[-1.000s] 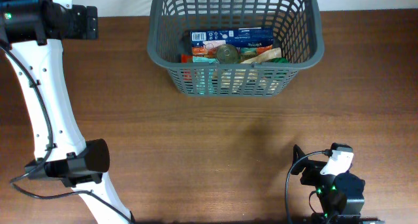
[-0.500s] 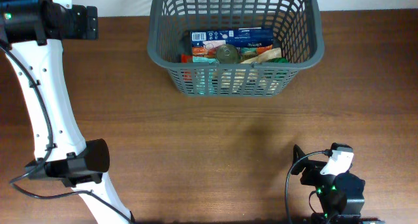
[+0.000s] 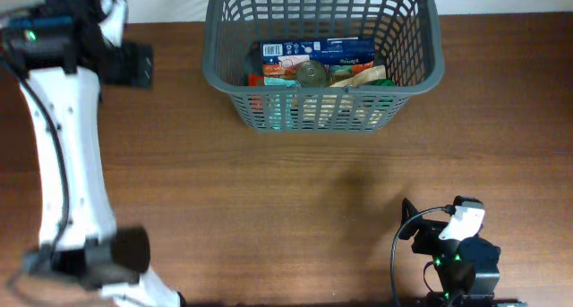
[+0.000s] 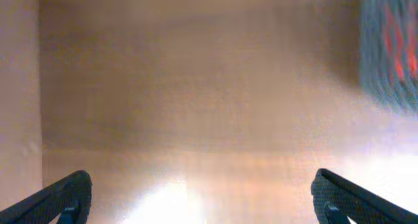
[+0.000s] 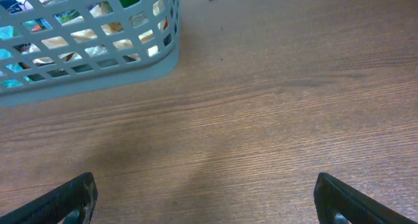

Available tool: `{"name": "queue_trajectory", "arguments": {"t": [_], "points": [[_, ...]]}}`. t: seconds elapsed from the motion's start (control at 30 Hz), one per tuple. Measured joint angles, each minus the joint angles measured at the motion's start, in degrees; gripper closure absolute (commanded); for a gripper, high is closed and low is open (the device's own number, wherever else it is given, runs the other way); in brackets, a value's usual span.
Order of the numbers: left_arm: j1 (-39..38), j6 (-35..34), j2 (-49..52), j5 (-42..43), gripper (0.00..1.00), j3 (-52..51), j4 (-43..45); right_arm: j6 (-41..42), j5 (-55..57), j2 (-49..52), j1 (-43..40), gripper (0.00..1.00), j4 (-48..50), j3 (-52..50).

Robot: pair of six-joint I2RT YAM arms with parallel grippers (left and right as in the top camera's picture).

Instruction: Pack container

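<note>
Your container (image 3: pixel 313 113) sits at the far middle of the table (image 3: pixel 269 191). It is dark grey plastic, rectangular with rounded corners, with slotted lattice walls under a thick smooth rim. Its far end is cut off by the top of the overhead view. Inside you can see a flat blue box (image 3: pixel 318 49) and a round metallic lid (image 3: pixel 311 72) just in front of it. Crinkled orange and green packets show only in part through the slots. The table is brown wood grain.

The left gripper (image 4: pixel 202 201) has its 2 dark fingers spread wide with nothing between them, and only their tips show at the bottom corners of the wrist view. That view is smeared, so the container (image 4: pixel 388 54) is just a grey-blue patch with red streaks at upper right. The white left arm (image 3: pixel 63 164) is also blurred from overhead.

The right gripper (image 5: pixel 206 201) likewise stands wide apart and empty over bare wood, with the container (image 5: pixel 85 48) showing a rounded corner at upper left. The right arm (image 3: pixel 457 253) sits folded at the near right edge, partly cut off.
</note>
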Motion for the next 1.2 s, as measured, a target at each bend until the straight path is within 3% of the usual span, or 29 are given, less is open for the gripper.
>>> {"name": "queue_trajectory", "arguments": {"t": [0.2, 0.27, 0.5, 0.7, 1.0, 1.2], "points": [[-1.2, 0.0, -23.4, 0.2, 0.01, -23.6, -0.6, 0.0, 0.0, 0.0, 0.0, 0.01, 0.0, 0.0], [-1.1, 0.1, -31.2, 0.0, 0.01, -30.1, 3.3, 0.0, 0.0, -0.1, 0.0, 0.01, 0.1, 0.0], [-1.1, 0.1, -59.8, 1.2, 0.01, -58.1, 45.7, 0.0, 0.0, -0.1, 0.1, 0.01, 0.1, 0.0], [-1.1, 0.1, -79.9, 1.6, 0.01, -77.0, 58.7, 0.0, 0.0, -0.2, 0.1, 0.01, 0.1, 0.0], [-3.9, 0.1, -90.7, 1.7, 0.01, -100.6, 63.2, 0.0, 0.0, -0.2, 0.1, 0.01, 0.1, 0.0], [-6.9, 0.1, -91.1, 1.8, 0.01, -109.4, 73.7, 0.0, 0.0, -0.2, 0.1, 0.01, 0.1, 0.0]]}}
